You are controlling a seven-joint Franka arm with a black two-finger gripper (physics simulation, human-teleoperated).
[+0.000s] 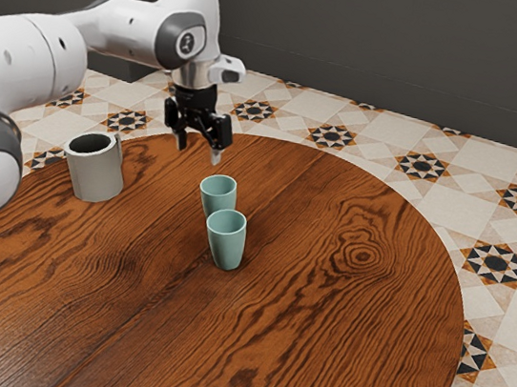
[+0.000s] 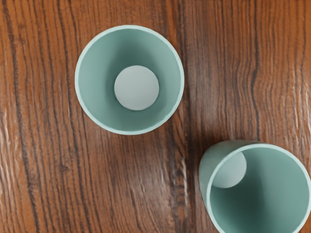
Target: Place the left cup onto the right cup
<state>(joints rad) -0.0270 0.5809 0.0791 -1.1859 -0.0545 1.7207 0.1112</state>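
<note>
Gripper (image 1: 199, 147) hangs over the wooden table (image 1: 340, 301) with its fingers spread and nothing between them. The left cup (image 1: 217, 193), which I judge to be the farther teal one, stands upright just below the gripper, slightly toward the exterior view's right, and does not touch it. The right cup (image 1: 224, 238) is further from the gripper, near its neighbour but apart. The exterior view gives the height gap to close. The wrist view gives both mouths open upward and the left cup nearly under the hand, so I expect only a small sideways correction.
</note>
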